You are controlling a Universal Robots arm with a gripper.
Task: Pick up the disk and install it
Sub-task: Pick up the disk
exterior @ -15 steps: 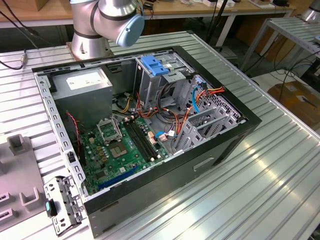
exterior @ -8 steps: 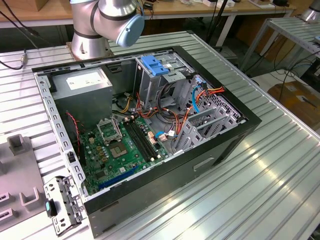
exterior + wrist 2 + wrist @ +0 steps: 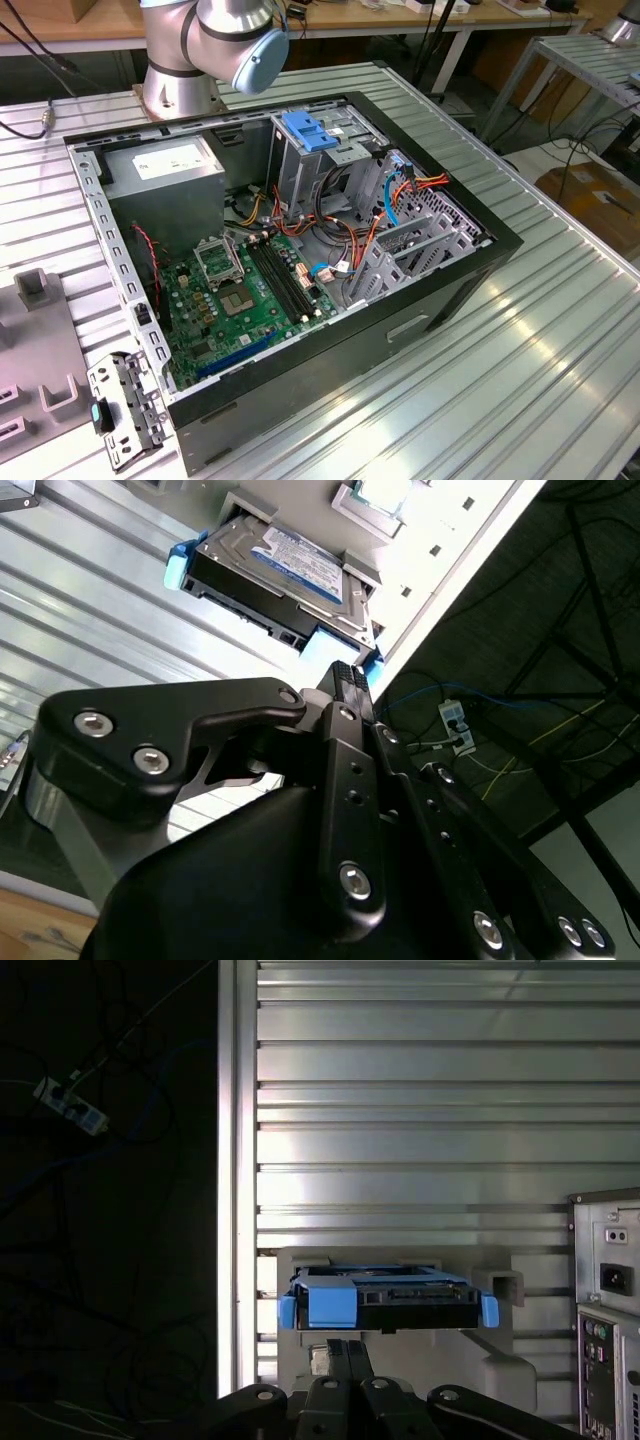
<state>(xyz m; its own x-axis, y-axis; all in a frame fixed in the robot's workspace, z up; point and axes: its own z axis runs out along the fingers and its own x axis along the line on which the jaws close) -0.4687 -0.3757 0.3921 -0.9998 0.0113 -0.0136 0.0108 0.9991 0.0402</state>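
Disk [image 3: 285,565] label: second wrist view; edge-on: first wrist view.

Disk [image 3: 262,558]: silver w/ blue rails [image 3: 177,566], white-blue label [image 3: 305,565]; table [image 3: 90,610] ribbed silver.

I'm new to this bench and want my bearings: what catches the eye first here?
In the exterior view, the open computer case on the ribbed table, its green motherboard bared. In the first wrist view, the blue-railed disk sits in a grey holder, just beyond the hand.
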